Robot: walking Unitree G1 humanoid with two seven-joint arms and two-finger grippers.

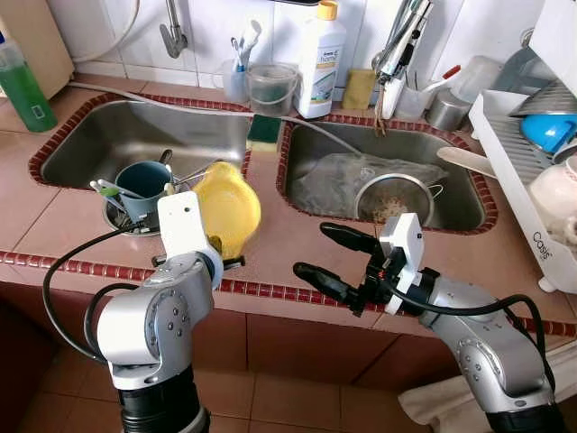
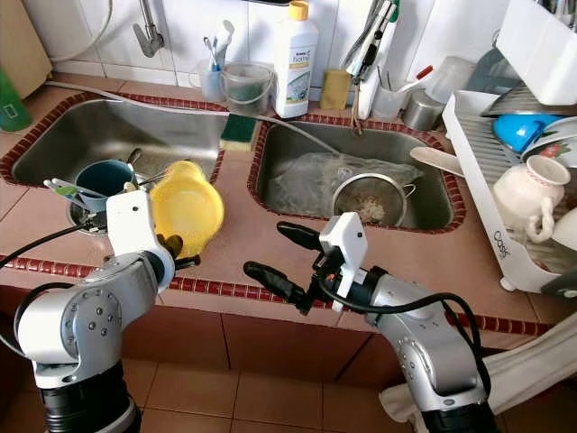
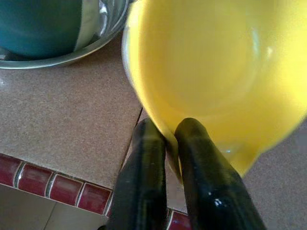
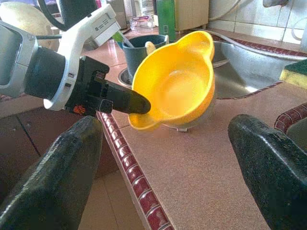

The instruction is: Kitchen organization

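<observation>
The yellow bowl (image 1: pixel 227 209) hung tilted over the counter just in front of the left sink's right end, its rim pinched between the pressed-together fingers of the left gripper (image 3: pixel 165 143). To do this step well, I judge the pinch should stay firm on that thin rim and the bowl be carried level, clear of the teal cup (image 1: pixel 142 185) in front of the left sink. The right gripper (image 1: pixel 335 260) hovered over the counter edge beside the bowl, fingers spread wide and pointing toward it.
</observation>
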